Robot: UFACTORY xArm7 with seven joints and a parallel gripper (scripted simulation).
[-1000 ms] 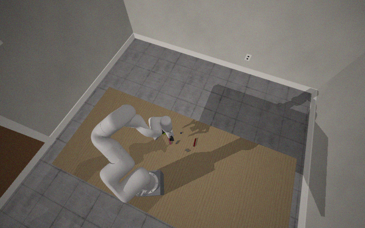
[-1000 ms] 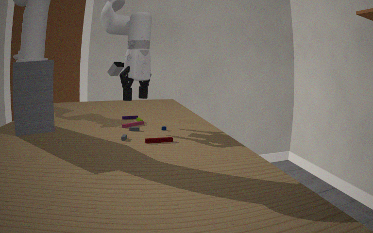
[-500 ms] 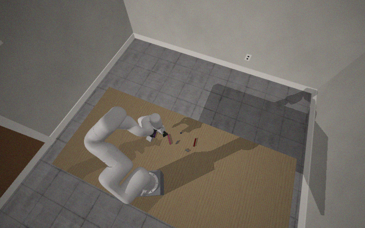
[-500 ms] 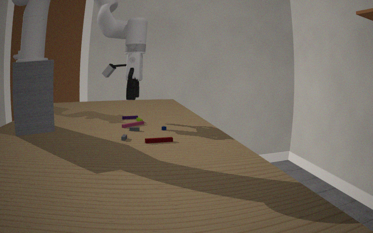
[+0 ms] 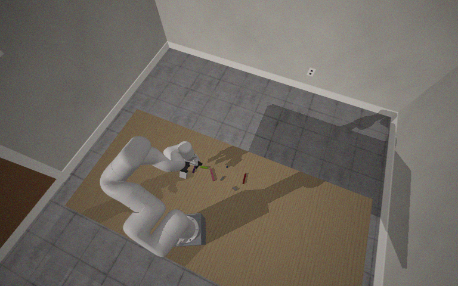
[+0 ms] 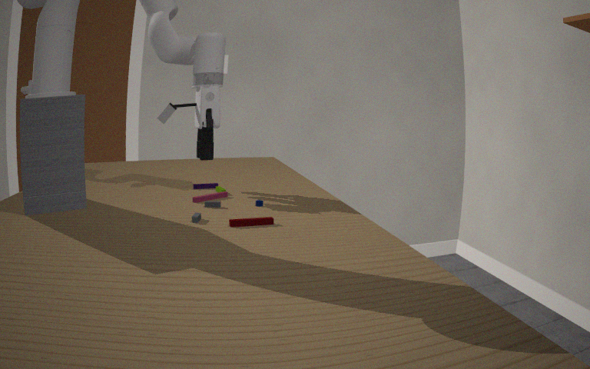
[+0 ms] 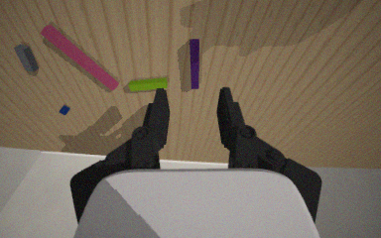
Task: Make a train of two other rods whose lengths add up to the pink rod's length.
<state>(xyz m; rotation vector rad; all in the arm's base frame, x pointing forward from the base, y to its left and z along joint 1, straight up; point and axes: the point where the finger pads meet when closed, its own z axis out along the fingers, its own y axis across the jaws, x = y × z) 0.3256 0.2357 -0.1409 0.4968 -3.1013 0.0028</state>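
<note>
My gripper (image 7: 192, 100) hangs above the table with its fingers half apart and nothing between them; it also shows in the side view (image 6: 205, 150). In the wrist view the purple rod (image 7: 194, 63) lies on the table just beyond the gap between the fingertips. The lime rod (image 7: 147, 84) lies next to the left fingertip. The pink rod (image 7: 79, 57) lies slanted further left, its near end close to the lime rod. A grey rod (image 7: 26, 58) and the small blue rod (image 7: 64, 110) lie at the far left. The red rod (image 6: 251, 221) lies apart, nearer the side camera.
A second grey rod (image 6: 196, 217) lies left of the red rod. The arm's grey base block (image 6: 51, 154) stands at the table's left side. The table's far edge lies behind the gripper.
</note>
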